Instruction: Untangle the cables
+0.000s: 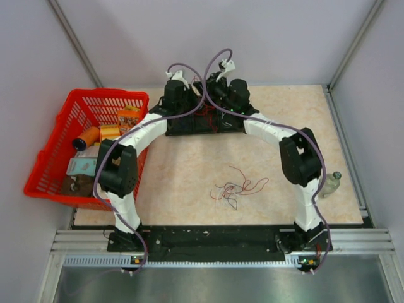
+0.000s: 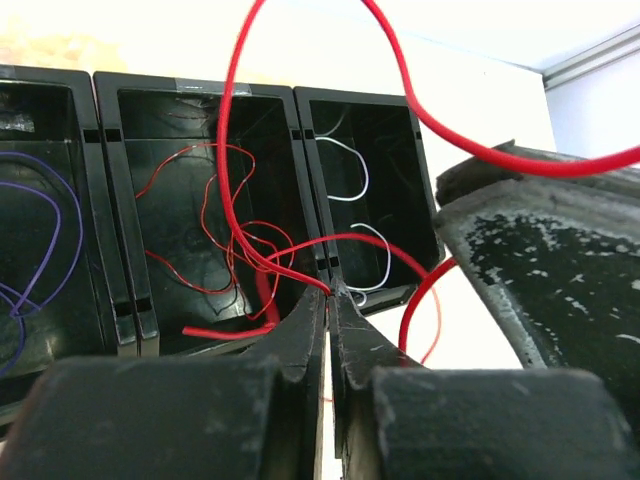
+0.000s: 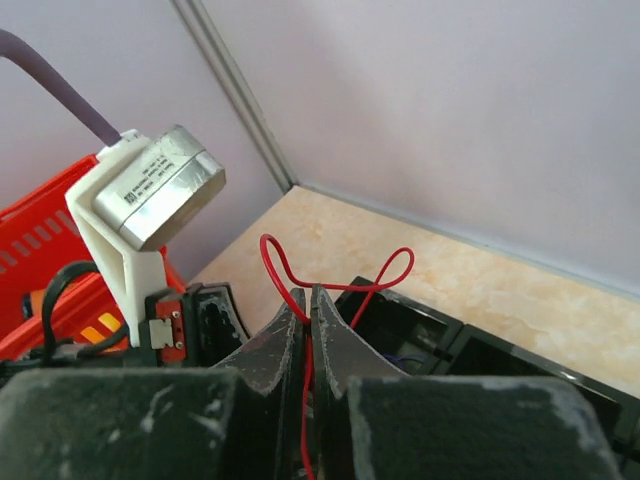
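A loose tangle of thin red, white and dark cables (image 1: 237, 188) lies on the table in front of the arms. Both arms reach to the far side, over a black compartment tray (image 1: 189, 129). My left gripper (image 2: 329, 291) is shut on a red cable (image 2: 232, 150) above the tray's middle compartment (image 2: 200, 110), which holds thin red wires. The cable loops up and runs right past the other gripper's dark body (image 2: 540, 260). My right gripper (image 3: 307, 306) is shut on a red cable (image 3: 330, 272) that forms two loops above its tips.
The tray's left compartment holds purple wires (image 2: 40, 240) and its right one white wires (image 2: 355, 180). A red basket (image 1: 63, 136) of items stands at the left. A small bottle (image 1: 332, 183) lies at the right table edge. The left wrist's camera (image 3: 155, 190) is close by.
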Available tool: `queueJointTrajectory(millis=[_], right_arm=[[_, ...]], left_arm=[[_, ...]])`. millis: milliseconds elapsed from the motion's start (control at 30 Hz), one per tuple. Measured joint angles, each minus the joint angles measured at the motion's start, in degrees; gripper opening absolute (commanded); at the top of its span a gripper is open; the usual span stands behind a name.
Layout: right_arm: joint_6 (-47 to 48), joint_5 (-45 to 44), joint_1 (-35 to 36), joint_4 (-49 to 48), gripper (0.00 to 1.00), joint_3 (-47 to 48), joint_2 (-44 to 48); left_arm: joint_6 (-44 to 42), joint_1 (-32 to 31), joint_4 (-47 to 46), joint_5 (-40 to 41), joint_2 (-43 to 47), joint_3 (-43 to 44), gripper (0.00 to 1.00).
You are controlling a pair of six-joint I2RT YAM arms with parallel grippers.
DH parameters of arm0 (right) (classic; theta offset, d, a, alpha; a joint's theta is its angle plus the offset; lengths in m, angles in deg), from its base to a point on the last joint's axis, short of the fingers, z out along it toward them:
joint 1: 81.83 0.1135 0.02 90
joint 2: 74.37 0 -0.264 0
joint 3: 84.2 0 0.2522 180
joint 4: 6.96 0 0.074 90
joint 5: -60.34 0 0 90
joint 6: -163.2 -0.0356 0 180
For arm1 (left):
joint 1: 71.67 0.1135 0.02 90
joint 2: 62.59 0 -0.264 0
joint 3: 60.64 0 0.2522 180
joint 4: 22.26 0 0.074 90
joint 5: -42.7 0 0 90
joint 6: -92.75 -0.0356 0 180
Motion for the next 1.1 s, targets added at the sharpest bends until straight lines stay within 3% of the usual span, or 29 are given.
queueJointTrajectory(millis=[100, 333, 433, 533, 667, 900, 1100], right_arm=[[-2.86, 0.83, 0.0, -0.7, 0.0, 1.42, -1.66], [-5.51, 0.61, -0.24, -3.23, 0.0, 3.26, -5.49], [-5.2, 0.96, -0.76, -2.89, 0.0, 5.88, -7.78], [-5.03, 1.84, -1.29, -2.01, 0.0, 8.9, -9.79], [-4.7, 2.23, -1.77, -1.66, 0.0, 9.4, -10.19], [-4.13, 1.62, -2.12, -1.68, 0.0, 2.19, -9.64], [-1.55, 1.03, -3.34, 3.43, 0.0, -0.33, -9.64]], left_arm=[[0.22, 0.0, -0.22, 0.39, -0.37, 0.0, 0.12], [0.74, 0.11, -3.89, 0.28, -2.82, 0.31, 0.13], [0.87, 0.22, -3.96, 0.31, -6.45, 1.7, 0.22], [0.72, 0.22, -2.82, 0.55, -8.76, 2.69, 0.39], [0.59, 0.22, -1.66, 2.1, -8.52, 2.64, 0.46], [-0.04, -0.74, 0.11, 4.63, -2.43, -1.95, 0.49], [-0.02, -1.64, 0.9, 4.85, 7.19, -7.78, 0.58]])
